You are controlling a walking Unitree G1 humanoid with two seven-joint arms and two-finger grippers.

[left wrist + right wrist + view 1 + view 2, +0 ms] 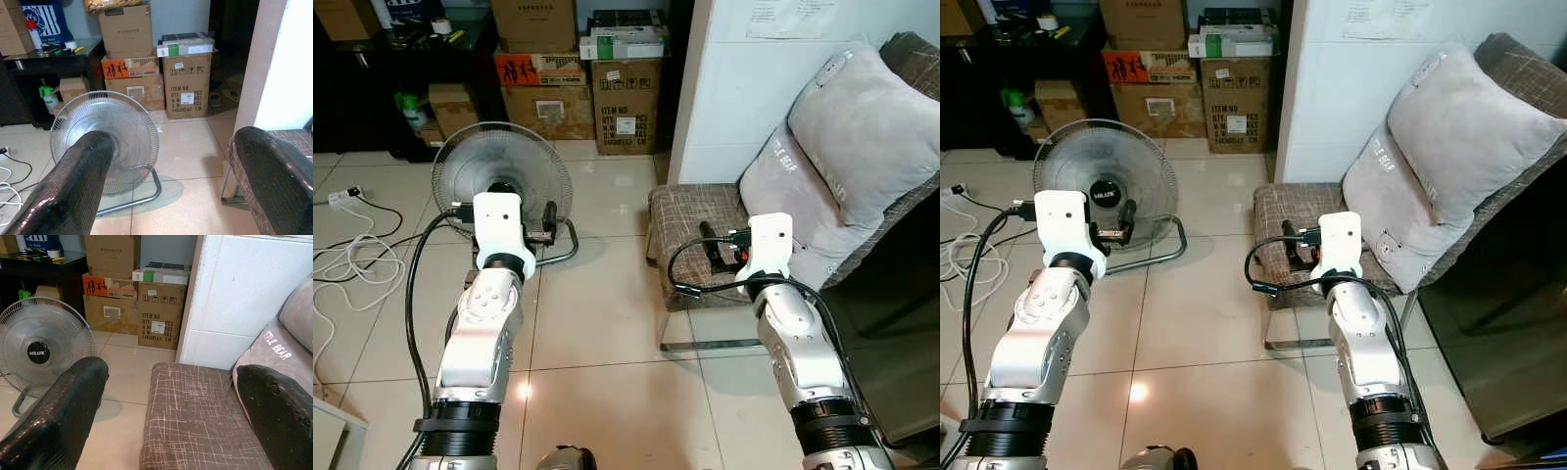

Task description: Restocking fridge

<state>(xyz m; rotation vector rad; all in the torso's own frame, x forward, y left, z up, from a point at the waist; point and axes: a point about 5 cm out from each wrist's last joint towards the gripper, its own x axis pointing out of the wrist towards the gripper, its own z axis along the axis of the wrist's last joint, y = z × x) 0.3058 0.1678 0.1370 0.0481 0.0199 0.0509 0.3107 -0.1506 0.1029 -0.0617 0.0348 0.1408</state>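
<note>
Both silver arms are held out in front of me above a tiled floor. My left gripper (171,147) is open with nothing between its fingers; it points toward a grey floor fan (502,181), and one black finger (549,217) shows beside the wrist. My right gripper (171,377) is also open and empty. It hovers over the brown checked seat (690,225) of a lounge chair, with its black fingers (710,240) just above the seat's front part.
Two grey cushions (862,127) lean on the chair's back. A white tiled wall corner (744,88) stands behind the chair. Stacked cardboard boxes (626,103) and a dark table (411,59) line the back. White cables (347,259) lie on the floor at the left.
</note>
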